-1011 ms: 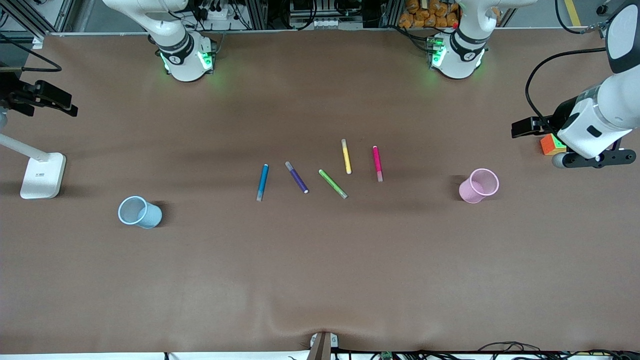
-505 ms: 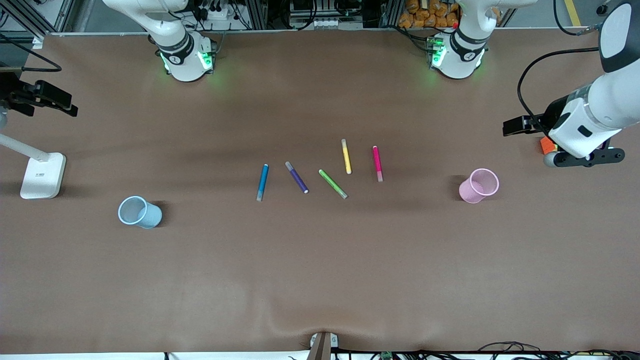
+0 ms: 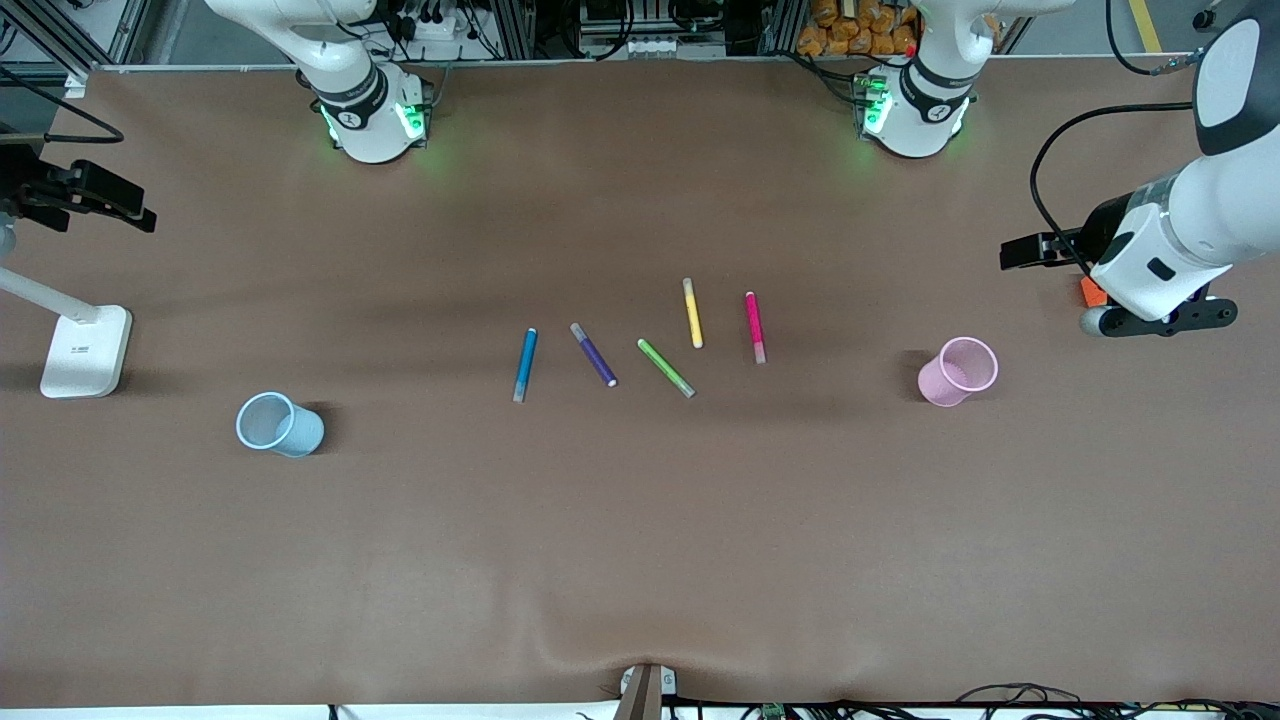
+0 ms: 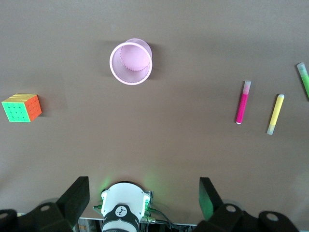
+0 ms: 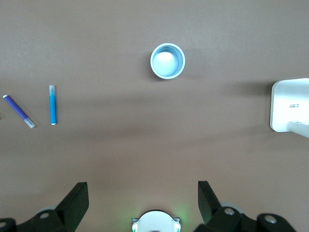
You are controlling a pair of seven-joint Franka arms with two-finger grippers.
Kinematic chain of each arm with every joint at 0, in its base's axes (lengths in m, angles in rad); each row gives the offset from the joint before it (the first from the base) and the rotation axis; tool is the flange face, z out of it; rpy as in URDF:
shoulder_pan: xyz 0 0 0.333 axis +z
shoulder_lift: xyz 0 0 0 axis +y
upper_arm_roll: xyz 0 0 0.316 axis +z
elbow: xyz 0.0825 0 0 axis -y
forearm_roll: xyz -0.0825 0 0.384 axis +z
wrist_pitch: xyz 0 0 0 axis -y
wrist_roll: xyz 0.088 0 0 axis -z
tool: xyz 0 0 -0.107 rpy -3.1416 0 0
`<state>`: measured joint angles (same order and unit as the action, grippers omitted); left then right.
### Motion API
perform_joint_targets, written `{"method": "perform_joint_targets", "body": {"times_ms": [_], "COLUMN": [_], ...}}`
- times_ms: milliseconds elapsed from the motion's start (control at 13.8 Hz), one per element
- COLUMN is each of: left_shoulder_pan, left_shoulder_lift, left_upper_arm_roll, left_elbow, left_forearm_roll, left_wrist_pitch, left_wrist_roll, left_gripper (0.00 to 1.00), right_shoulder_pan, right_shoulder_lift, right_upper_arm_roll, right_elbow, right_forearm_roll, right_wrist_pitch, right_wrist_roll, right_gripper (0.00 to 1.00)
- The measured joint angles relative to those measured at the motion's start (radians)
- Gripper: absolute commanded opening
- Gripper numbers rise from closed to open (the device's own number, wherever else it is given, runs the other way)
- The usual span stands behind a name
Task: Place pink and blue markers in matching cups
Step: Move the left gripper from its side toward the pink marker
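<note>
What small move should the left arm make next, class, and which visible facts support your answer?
Probably carry the left gripper, open and up over the table's left-arm end near the pink cup, across to above the pink marker. That marker lies untouched on the table among the other pens, and the cup stands upright, empty.

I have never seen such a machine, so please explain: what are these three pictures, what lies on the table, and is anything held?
Two robot arms stand at a brown table. One picture looks down from across it; the other two come from cameras on each wrist. Both grippers, left gripper and right gripper, are open, hold nothing and hang over the table's ends. Five pens lie mid-table, among them the pink marker and blue marker. The pink cup and blue cup stand upright, empty.
</note>
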<state>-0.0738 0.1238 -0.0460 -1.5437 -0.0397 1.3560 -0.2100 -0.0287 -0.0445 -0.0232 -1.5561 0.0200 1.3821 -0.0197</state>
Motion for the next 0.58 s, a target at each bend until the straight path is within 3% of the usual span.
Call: {"method": "perform_joint_targets", "body": {"times_ms": [578], "left_shoulder_pan": [-0.058], "left_shoulder_lift": [0.014], "left_upper_arm_roll": [-0.005], "left_elbow": [0.0], "left_forearm_roll": [-0.002], "left_wrist_pitch": [-0.05], "left_wrist_roll": [-0.006], "left_gripper": [1.0], "right_shoulder_pan": [0.001], "right_shoulder_lift": [0.0], "right_upper_arm_roll": [0.001], "right_elbow": [0.0], "right_forearm_roll": [0.0], "right_wrist_pitch": [-0.005], "right_wrist_roll": [0.0], "right_gripper": [1.0]}}
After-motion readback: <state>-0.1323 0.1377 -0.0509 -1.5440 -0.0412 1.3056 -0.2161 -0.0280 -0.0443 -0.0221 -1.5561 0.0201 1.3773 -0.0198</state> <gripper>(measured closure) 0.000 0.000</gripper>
